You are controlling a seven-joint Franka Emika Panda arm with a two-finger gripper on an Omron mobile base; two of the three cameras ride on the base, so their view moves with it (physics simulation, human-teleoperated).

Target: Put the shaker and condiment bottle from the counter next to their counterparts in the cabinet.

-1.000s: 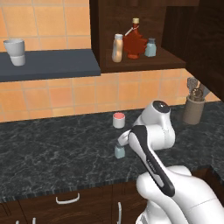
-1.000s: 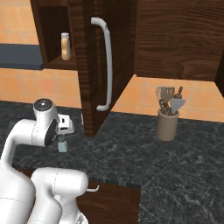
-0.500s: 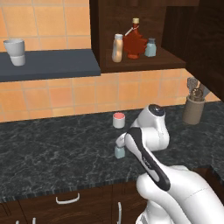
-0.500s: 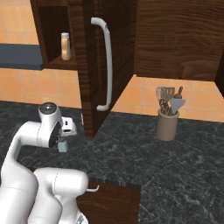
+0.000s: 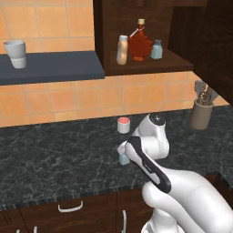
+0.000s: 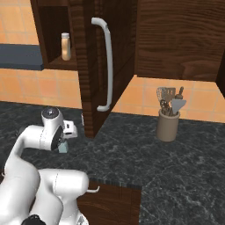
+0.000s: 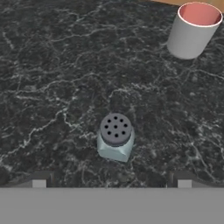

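Blue-grey shaker point(image 7: 115, 138) | upright, cap up | on counter point(image 7: 57, 78)

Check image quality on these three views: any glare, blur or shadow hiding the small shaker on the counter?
Hand view: the pale blue-grey shaker with the perforated grey cap is sharp, no glare, only a faint shadow on the black marbled counter. Left base view: even flat lighting, but the white arm covers the top of the shaker. Right base view: the cabinet recess is dim, and most of the shaker shows beside the arm.
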